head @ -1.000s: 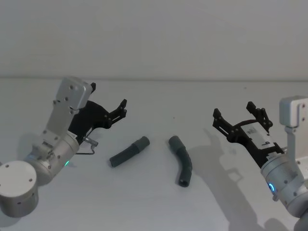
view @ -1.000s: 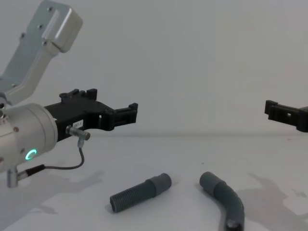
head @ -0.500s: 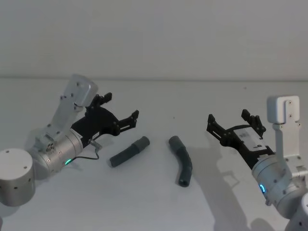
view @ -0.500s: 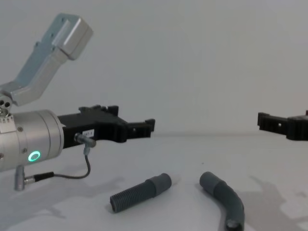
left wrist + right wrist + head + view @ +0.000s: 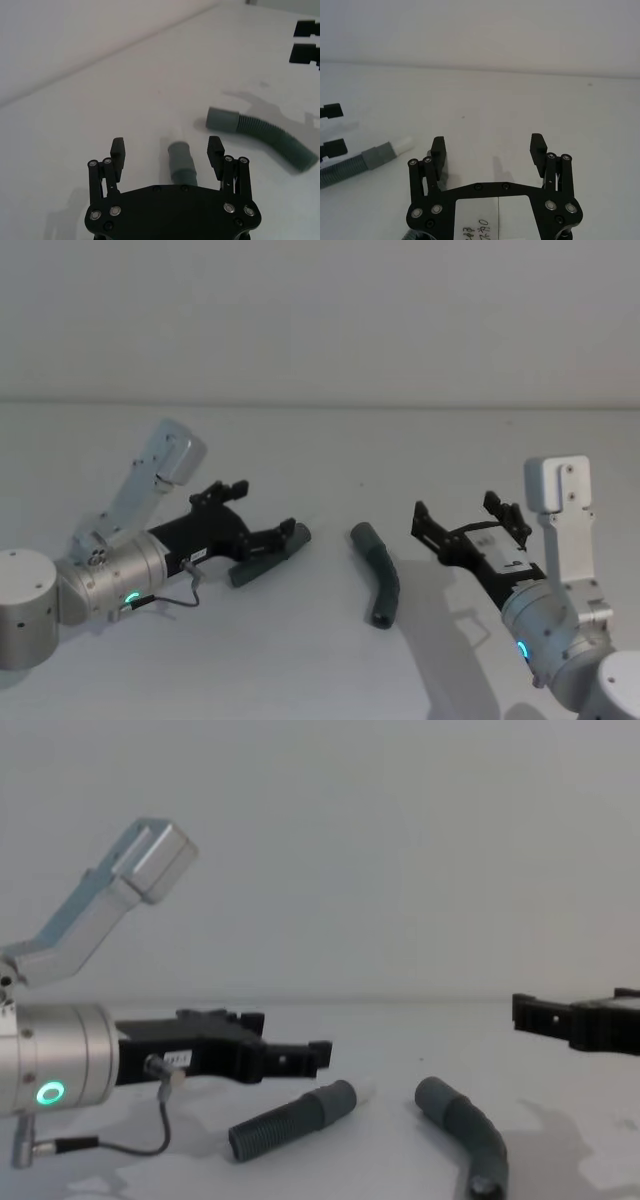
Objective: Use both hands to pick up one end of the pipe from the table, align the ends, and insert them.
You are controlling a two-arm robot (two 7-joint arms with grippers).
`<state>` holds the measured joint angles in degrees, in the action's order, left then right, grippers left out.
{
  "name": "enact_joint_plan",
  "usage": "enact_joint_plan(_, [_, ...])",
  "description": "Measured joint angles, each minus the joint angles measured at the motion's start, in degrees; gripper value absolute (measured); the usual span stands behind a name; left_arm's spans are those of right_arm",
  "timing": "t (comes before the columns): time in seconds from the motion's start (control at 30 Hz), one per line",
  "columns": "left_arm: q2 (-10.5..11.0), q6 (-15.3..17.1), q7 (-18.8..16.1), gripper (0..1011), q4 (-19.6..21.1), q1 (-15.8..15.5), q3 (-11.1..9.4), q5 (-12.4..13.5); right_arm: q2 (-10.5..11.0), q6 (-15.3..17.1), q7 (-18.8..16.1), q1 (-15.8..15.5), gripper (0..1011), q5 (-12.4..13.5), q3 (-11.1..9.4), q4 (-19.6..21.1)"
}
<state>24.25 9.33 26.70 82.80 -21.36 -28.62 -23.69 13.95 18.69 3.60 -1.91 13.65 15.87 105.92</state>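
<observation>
the left gripper [image 5: 166, 146], fingers spread wide, hangs over the collared end of the straight ribbed hose [image 5: 285, 1120]. the collar [image 5: 179, 152] lies between its fingertips, ungripped as far as i can tell. the hose rests on the white table [image 5: 300, 660], its white tip [image 5: 405, 143] aimed at the elbow piece [image 5: 381, 575] nearby. the right gripper [image 5: 455, 508], also wide, hovers beyond the elbow piece, away from the straight hose. this looks like the reach before pickup; next, each gripper should lower and close behind a collar.
</observation>
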Motion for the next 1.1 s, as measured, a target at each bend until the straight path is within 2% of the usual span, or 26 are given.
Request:
enact_joint_plan(0.27, [1.25, 0.80, 2.52, 1001, -2.02, -0.62, -1.17, -0.29, -0.32, 1.33, -0.77, 0.46, 1002, -0.68, 1.50, -0.44])
enact_joint_plan(0.5, [1.97, 0.97, 4.35, 1001, -3.46, -1.64, -2.18, 0.06, -0.14, 3.92, -2.58, 1.91, 1002, -1.24, 3.20, -0.85])
enact_joint_plan(0.67, [2.10, 0.93, 5.27, 1001, -4.23, -2.38, -2.80, 0.51, 0.01, 7.01, -4.01, 3.36, 1001, -1.65, 4.44, -1.69])
enact_joint_plan(1.1, [1.83, -0.43, 6.96, 1001, -5.34, -4.00, -4.02, 1.74, -0.04, 12.13, -5.91, 5.49, 1001, -2.29, 5.88, -4.18])
